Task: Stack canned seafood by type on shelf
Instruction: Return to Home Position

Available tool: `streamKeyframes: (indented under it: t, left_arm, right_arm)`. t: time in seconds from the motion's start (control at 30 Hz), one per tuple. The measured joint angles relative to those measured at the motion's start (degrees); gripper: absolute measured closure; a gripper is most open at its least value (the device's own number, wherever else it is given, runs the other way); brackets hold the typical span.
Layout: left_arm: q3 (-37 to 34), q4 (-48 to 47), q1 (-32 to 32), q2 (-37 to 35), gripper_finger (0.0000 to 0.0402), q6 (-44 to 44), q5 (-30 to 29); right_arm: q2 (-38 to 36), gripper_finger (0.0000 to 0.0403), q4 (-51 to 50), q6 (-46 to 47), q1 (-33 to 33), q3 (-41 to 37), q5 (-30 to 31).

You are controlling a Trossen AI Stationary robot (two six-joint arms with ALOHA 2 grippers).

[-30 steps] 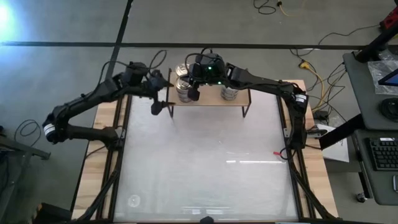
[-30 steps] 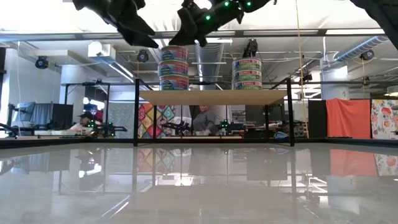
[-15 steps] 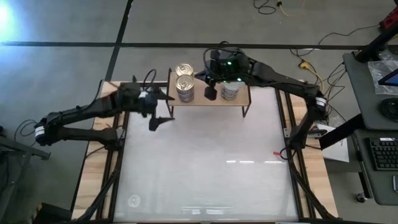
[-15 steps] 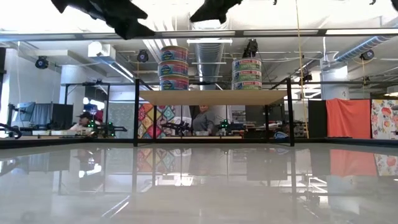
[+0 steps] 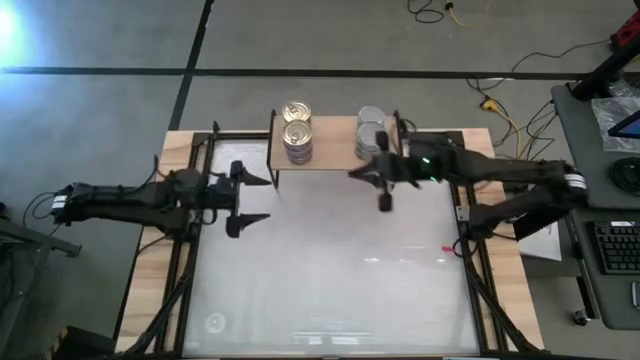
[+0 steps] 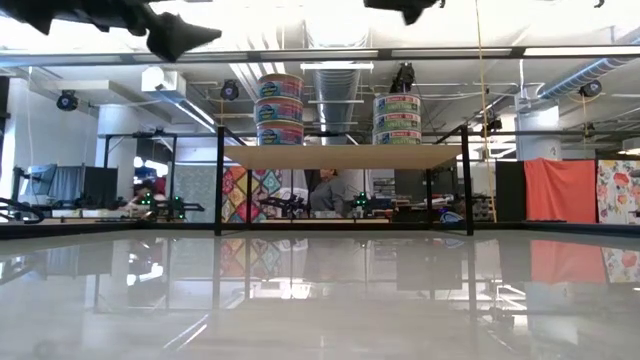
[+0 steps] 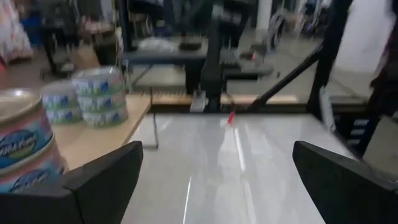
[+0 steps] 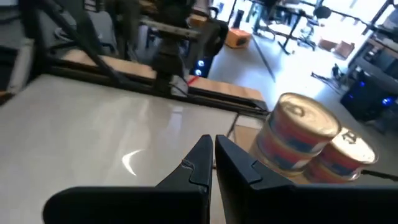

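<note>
left gripper (image 7: 216, 152), fingers spread wide and holding nothing, hangs over the tabletop (image 5: 330, 290) on its left side, near the shelf (image 5: 335, 156), arm stretched out flat from the left. right gripper (image 8: 212, 146), fingers pressed together on nothing, just before the shelf's right end. shelf at the far edge: four stacks, two of gold-lidded tins (image 5: 297, 135) left, two of silver-lidded tins (image 5: 369, 136) right, apart; open white tabletop in front.

I can read no word or number anywhere. The tins (image 6: 280, 108) stacked on the shelf (image 6: 340, 156) wear printed wrappers, but their lettering is too small. Seen from my left wrist, it is too blurred.
</note>
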Motion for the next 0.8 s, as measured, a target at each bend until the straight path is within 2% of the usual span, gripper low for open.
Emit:
streamKeyframes:
  t: [0.2, 0.4, 0.5, 0.7, 0.8]
  left_arm:
    - [-7.86, 10.24, -0.82, -4.59, 0.0003, -0.91, -0.10]
    - [-14.81, 20.52, -0.82, -6.54, 0.0003, -3.42, -0.09]
    - [-16.76, 22.33, -0.82, -7.31, 0.0003, -4.29, -0.13]
    - [-17.19, 21.89, -0.75, -6.92, 0.0003, -6.15, -3.15]
    - [-17.20, 20.82, -0.78, -5.80, 0.0003, -4.07, -3.15]
  right_arm:
    - [-13.90, 0.0390, 3.59, 5.71, 3.41, -13.21, 0.04]
    - [-27.75, 0.0390, 2.29, 8.93, 3.78, -23.56, 1.75]
    - [-33.36, 0.0390, -0.96, 14.02, 3.72, -26.22, 6.31]
    - [-39.71, 0.0390, -11.67, 18.10, 3.72, -28.04, 6.55]
    - [-40.76, 0.0390, -14.48, 21.93, 3.70, -28.44, 6.56]
